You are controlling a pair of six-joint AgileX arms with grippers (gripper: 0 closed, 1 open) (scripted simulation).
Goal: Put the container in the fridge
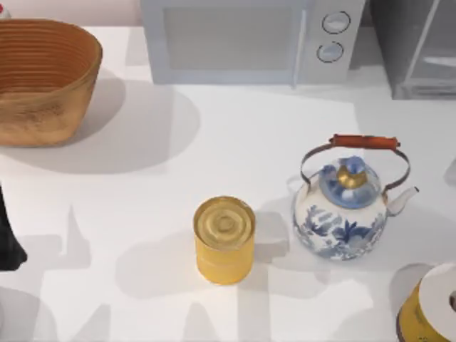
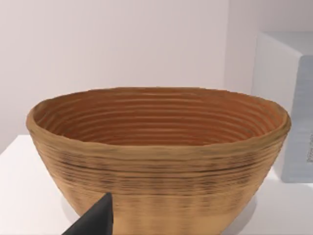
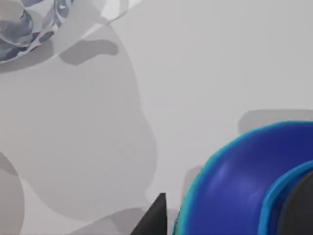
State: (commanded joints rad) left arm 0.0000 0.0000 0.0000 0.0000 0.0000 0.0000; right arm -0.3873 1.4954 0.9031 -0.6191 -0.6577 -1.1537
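Container [image 1: 224, 240] mid-table; left gripper [image 1: 8, 246] well apart

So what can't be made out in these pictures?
- Fridge: top view's right edge and top edge cut it off; whether the door is open is unclear.
- Left tool: left wrist view shows one dark tip; open or shut unknown.
- Right tool: same, right wrist view.
- Blue object: cropped, unidentifiable.
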